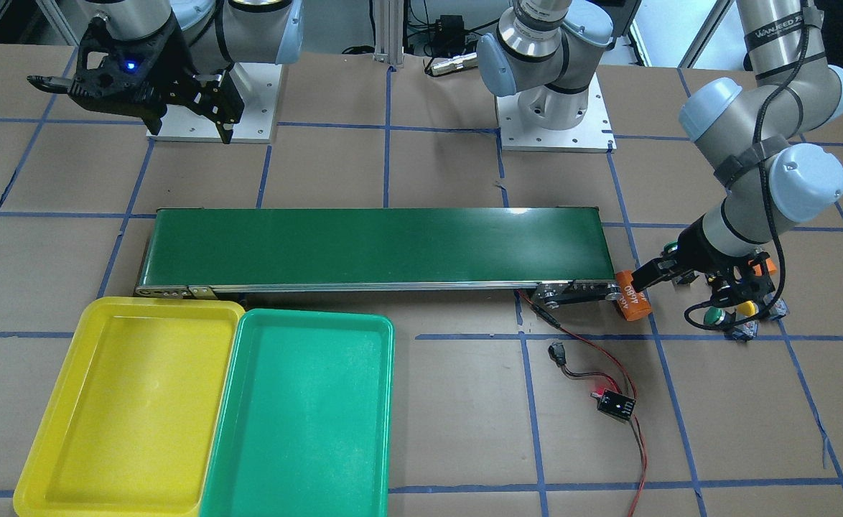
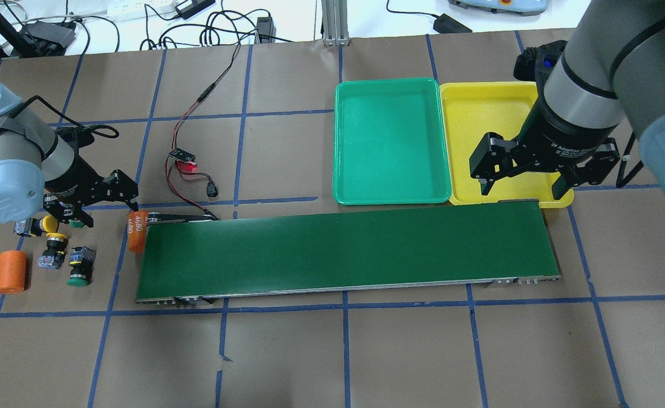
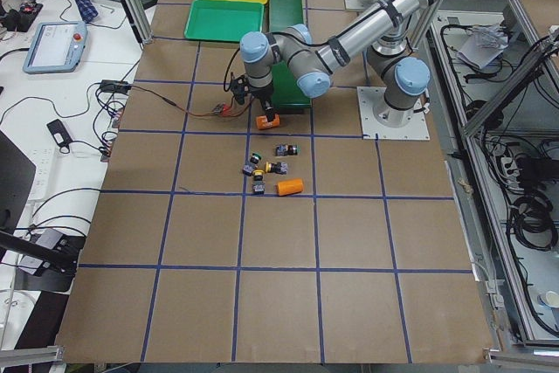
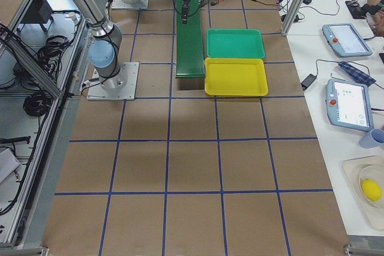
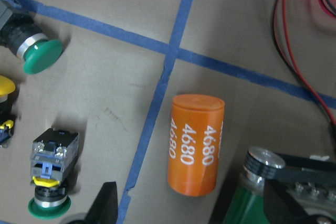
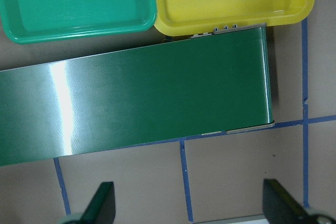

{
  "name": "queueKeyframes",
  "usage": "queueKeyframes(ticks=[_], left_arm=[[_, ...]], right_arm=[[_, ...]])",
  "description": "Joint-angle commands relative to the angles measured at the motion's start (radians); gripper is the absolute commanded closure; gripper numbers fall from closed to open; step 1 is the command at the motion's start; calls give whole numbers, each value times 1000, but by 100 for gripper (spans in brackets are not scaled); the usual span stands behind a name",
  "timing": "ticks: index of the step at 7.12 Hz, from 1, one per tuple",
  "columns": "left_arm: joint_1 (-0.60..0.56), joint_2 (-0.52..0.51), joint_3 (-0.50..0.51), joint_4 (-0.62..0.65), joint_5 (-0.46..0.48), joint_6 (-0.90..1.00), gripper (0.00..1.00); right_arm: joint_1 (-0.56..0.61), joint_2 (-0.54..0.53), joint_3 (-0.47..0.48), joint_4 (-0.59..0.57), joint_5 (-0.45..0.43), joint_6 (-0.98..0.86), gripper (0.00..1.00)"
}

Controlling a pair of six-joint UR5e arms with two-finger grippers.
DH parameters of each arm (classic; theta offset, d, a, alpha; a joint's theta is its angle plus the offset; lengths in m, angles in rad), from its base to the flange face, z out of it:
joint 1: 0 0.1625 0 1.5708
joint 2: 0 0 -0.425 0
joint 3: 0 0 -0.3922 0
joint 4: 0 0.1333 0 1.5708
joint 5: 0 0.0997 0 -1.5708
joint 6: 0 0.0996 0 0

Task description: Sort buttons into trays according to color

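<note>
Several buttons lie on the table by my left arm: a yellow button (image 2: 55, 243), a green button (image 2: 77, 273), and two more, yellow (image 2: 39, 225) and green (image 2: 75, 223), partly under the wrist. My left gripper (image 2: 106, 207) hangs open above the table beside them, over an orange cylinder (image 5: 195, 150), which shows between its fingers in the left wrist view. It holds nothing. The green tray (image 2: 392, 141) and the yellow tray (image 2: 497, 113) sit side by side alongside the belt, toward its other end. My right gripper (image 2: 522, 184) is open and empty high above the belt.
A long dark-green conveyor belt (image 2: 344, 246) runs across the middle of the table. The orange cylinder (image 2: 137, 229) lies at its left end, and a second orange cylinder (image 2: 12, 271) lies at the far left. A red and black cable with a small board (image 2: 184, 157) trails behind the belt.
</note>
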Motion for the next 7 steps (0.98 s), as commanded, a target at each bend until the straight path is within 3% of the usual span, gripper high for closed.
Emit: queueKeyframes(ticks=[1, 7], left_arm=[[3, -71, 64, -1, -6, -20, 3], [3, -194, 82, 10, -7, -3, 5]], right_arm=[[0, -1, 2, 1, -2, 1, 0], [0, -1, 0, -2, 2, 1, 0]])
